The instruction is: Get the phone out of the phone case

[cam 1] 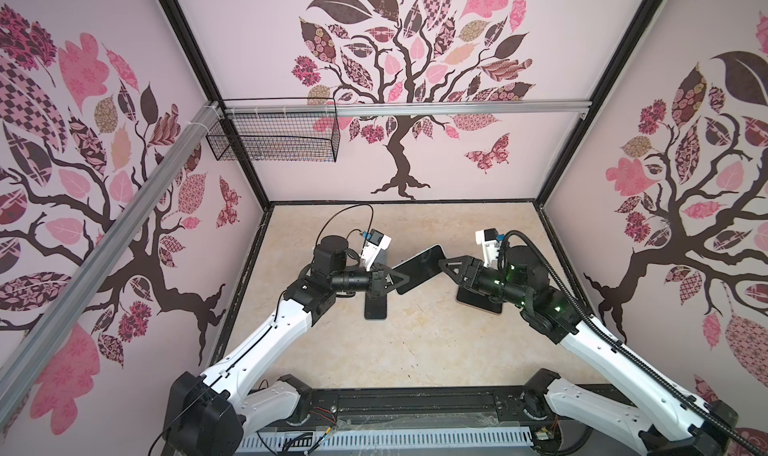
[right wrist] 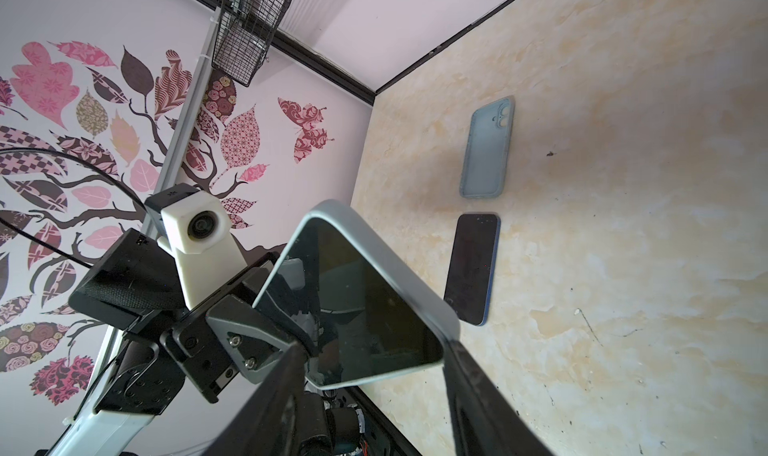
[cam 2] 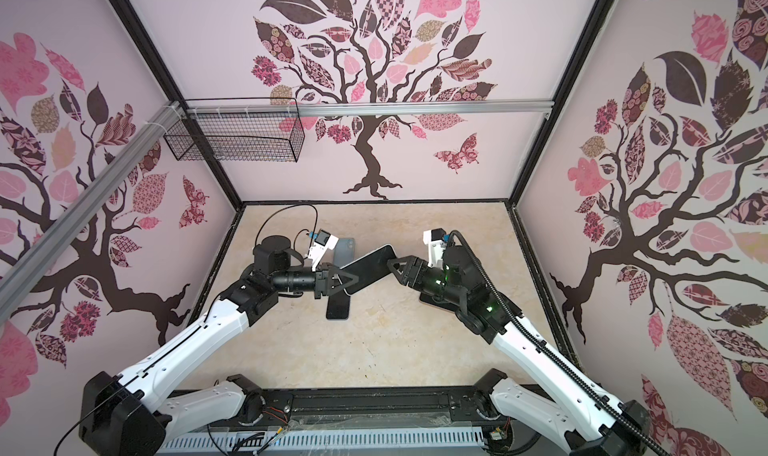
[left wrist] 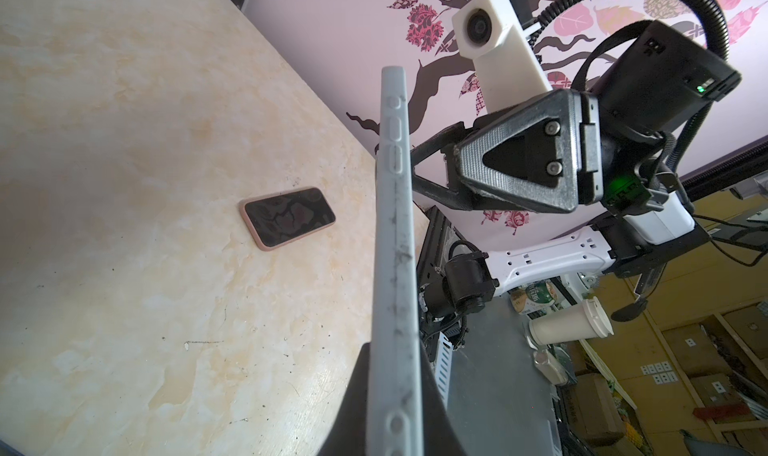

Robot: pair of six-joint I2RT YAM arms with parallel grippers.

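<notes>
Grey rubbery phone case [left wrist: 392, 225], with the phone [right wrist: 365, 308] inside, hangs mid-frame in both top views. Left gripper [left wrist: 392, 362] pinches its edge narrowly. The right gripper [right wrist: 376, 350] straddles the other end half-wide, and I cannot tell whether it presses. Best peel one corner lip first.

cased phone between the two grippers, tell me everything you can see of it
The cased phone is a dark glossy-screened handset in a scuffed, matte grey-blue case with moulded side buttons. It hangs above the table, tilted, touching nothing below. The left gripper pinches one end through its thickness; the right gripper straddles the other, still part open.
</notes>
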